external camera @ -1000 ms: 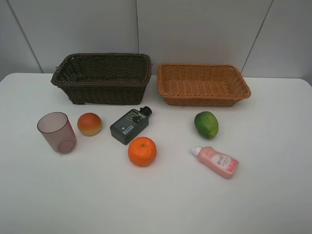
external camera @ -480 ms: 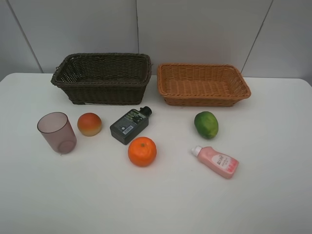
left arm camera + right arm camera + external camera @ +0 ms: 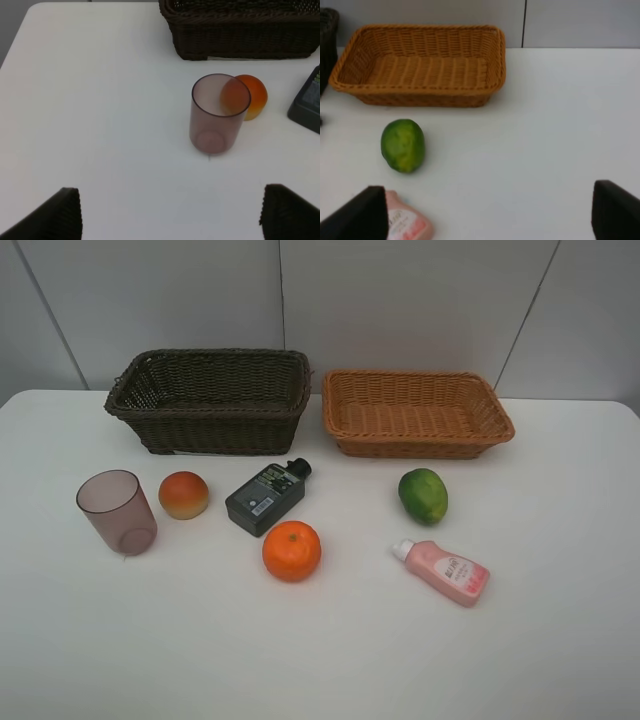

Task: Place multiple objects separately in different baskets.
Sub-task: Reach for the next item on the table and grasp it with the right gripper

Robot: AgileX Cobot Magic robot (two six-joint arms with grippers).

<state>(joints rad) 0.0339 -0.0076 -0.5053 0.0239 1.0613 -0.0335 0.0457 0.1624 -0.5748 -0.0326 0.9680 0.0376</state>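
On the white table lie a mauve cup (image 3: 117, 512), a peach-like fruit (image 3: 184, 494), a dark grey bottle (image 3: 266, 497), an orange (image 3: 292, 550), a green lime (image 3: 423, 495) and a pink bottle (image 3: 442, 571). Behind them stand the dark brown basket (image 3: 210, 420) and the tan basket (image 3: 420, 448), both with nothing in them. Neither arm shows in the high view. My left gripper (image 3: 172, 215) is open, short of the upright cup (image 3: 218, 115). My right gripper (image 3: 487, 215) is open, with the lime (image 3: 403, 145) and the pink bottle (image 3: 405, 222) off to one side.
The table (image 3: 320, 660) is white, with a grey panelled wall behind the baskets. The peach (image 3: 252, 95) sits right behind the cup in the left wrist view, beside a corner of the dark bottle (image 3: 307, 100).
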